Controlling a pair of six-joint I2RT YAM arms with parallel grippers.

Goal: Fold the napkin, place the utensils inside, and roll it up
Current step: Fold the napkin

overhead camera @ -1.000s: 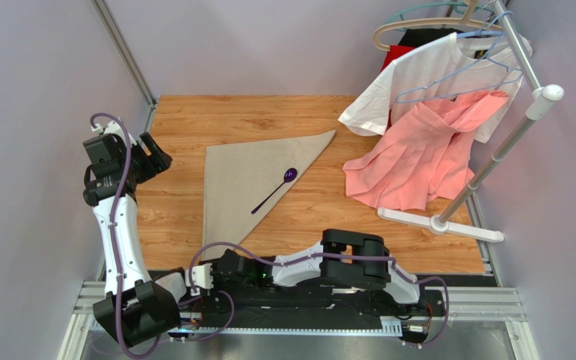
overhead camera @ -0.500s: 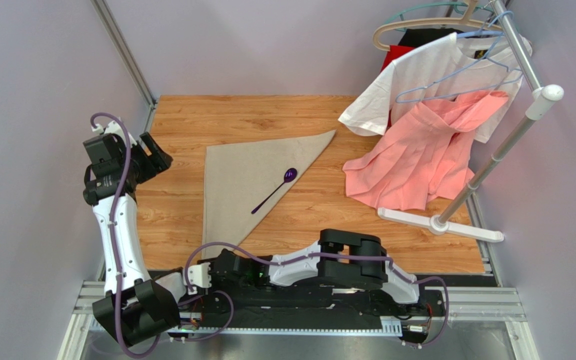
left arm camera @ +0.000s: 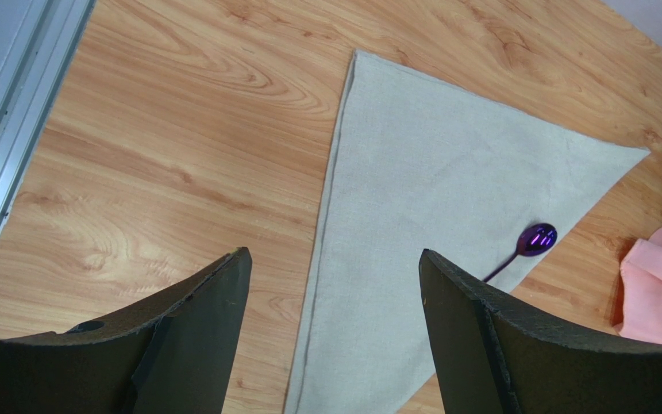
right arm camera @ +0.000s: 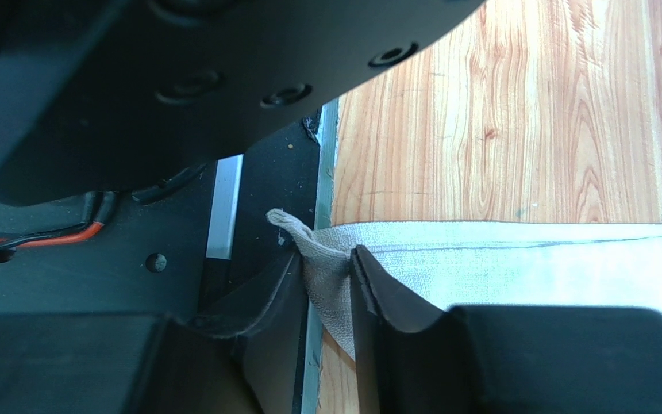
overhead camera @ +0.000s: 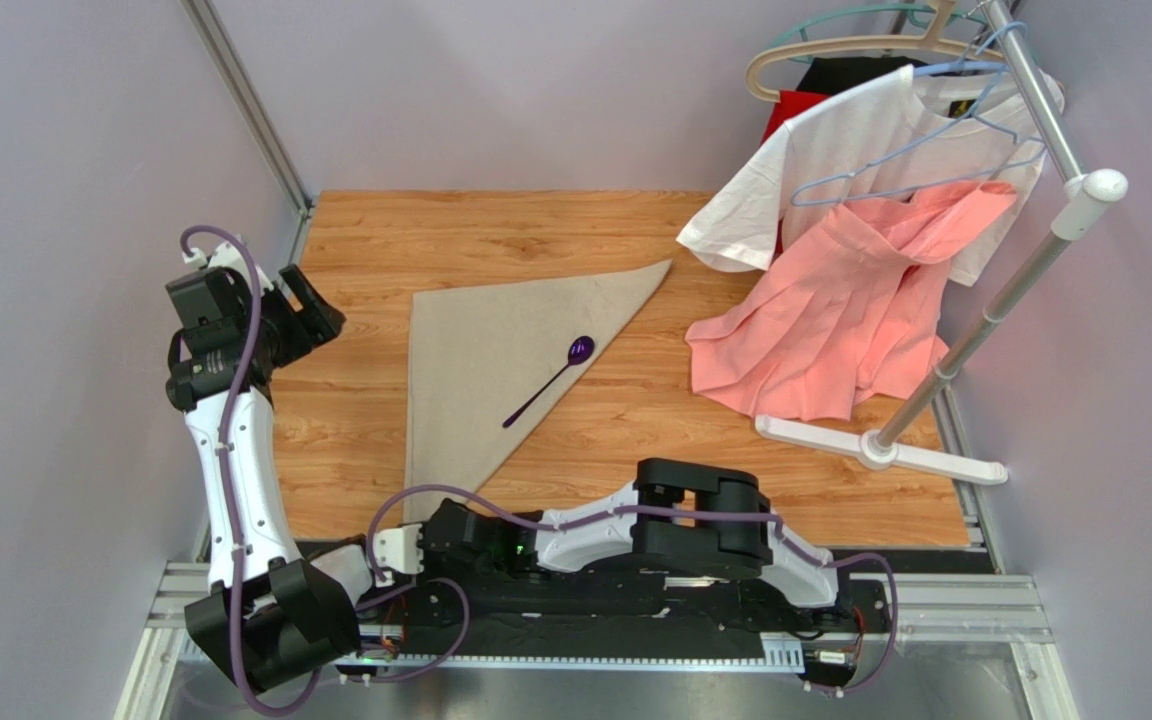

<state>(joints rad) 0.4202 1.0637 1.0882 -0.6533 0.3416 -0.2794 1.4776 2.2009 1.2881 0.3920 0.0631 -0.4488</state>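
One napkin (overhead camera: 485, 360), folded to a triangle, lies flat on the wood table (overhead camera: 387, 240). Its near corner is bunched up btwn the fingers (right arm camera: 378, 293) of the right end effector (right arm camera: 327, 255). That end effector is still closing on the cloth right at the table's near edge. In the wrist cam the rest of the napkin runs flat away from the fingertips. From above, the right arm lies low along the near edge, reaching across toward the left arm's side.

One spoon (overhead camera: 545, 387), dark purple, lies along the napkin's long slanted edge, well apart from the right end effector, beyond it & to its right. The bowl sits on the cloth at that edge, and the handle points back toward the near side.

The left end effector (left arm camera: 333, 254) has its jaws spread wide w/ nothing btwn them. It is raised over the table beside the napkin's straight left edge. In its wrist cam that edge runs up btwn the two fingers. The spoon's bowl shows ahead & right of the right finger, w/ the handle partly hidden behind it.

Far right, well apart from both end effectors, a pink garment (overhead camera: 838, 315) & a white T-shirt (overhead camera: 853, 150) hang from a rack (overhead camera: 988, 315). The pink one's lower part is over the table's right side.
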